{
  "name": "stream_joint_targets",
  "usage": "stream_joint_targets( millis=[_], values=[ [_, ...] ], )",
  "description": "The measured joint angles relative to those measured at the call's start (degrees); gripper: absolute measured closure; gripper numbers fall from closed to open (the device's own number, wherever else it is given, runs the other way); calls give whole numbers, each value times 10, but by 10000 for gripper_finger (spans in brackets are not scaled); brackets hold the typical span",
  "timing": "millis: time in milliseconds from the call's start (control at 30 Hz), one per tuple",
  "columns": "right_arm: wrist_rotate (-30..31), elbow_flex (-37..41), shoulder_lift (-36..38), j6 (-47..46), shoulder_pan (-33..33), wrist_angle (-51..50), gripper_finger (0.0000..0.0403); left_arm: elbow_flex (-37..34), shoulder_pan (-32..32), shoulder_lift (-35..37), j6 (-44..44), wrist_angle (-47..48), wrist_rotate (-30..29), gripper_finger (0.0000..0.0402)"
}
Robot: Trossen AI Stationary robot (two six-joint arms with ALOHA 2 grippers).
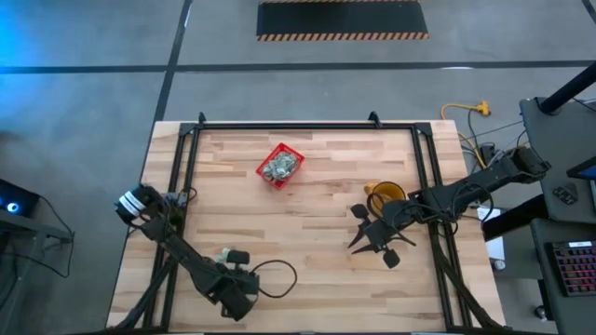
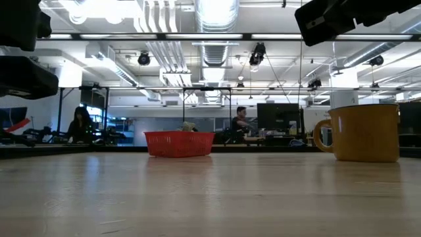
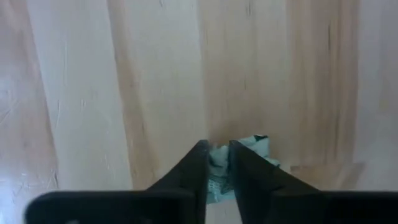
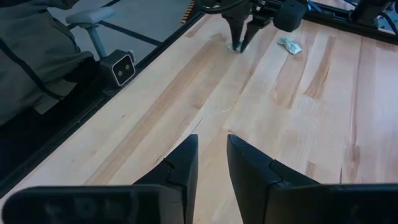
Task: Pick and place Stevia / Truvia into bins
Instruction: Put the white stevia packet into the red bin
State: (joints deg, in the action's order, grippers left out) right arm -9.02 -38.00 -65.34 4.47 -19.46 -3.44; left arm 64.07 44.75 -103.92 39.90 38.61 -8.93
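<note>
The red basket (image 1: 280, 166) (image 2: 179, 143) stands on the far middle of the table with several pale green sachets piled inside. One loose sachet (image 1: 223, 253) (image 4: 289, 45) lies flat near the left arm. My left gripper (image 3: 217, 144) (image 4: 237, 45) points straight down near the table's near edge, closing on another sachet (image 3: 255, 146). In the high view its fingers are hidden under its own body (image 1: 235, 287). My right gripper (image 1: 358, 229) (image 4: 211, 140) hovers over bare wood right of centre, open and holding nothing. My left gripper is closing on a pale green sachet between its two fingers, coming from above and pointing down. One crumpled end of the sachet (image 3: 258, 149) sticks out beside the fingertips. In the right wrist view the sachet (image 4: 234, 47) sits at table level; I cannot tell whether it is lifted.
A yellow mug (image 1: 384, 194) (image 2: 362, 131) stands just beyond the right gripper. A black frame (image 1: 279, 125) runs around the table's edges. Bare wood lies between the two arms and the basket. People sit at desks in the room behind.
</note>
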Motion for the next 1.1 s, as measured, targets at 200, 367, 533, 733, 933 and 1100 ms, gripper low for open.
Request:
stream_joint_targets(
  millis=[200, 367, 533, 733, 933, 1100],
  values=[
    [0, 0, 0, 0, 0, 0, 332, -6, -1, 6, -39, 0, -13, 395],
    [0, 0, 0, 0, 0, 0, 338, -4, -5, 8, -105, 1, -63, 395],
    [0, 0, 0, 2, 0, 0, 338, -4, -27, 8, -184, -1, -160, 398],
    [0, 1, 0, 2, 0, 0, 333, -7, -85, 9, -271, -1, -261, 399],
    [0, 6, 0, 6, 0, 13, 330, -5, -171, 9, -348, -6, -377, 399],
    [0, 7, 0, 13, 0, 13, 336, -5, -261, 22, -407, -14, -426, 400]
  ],
)
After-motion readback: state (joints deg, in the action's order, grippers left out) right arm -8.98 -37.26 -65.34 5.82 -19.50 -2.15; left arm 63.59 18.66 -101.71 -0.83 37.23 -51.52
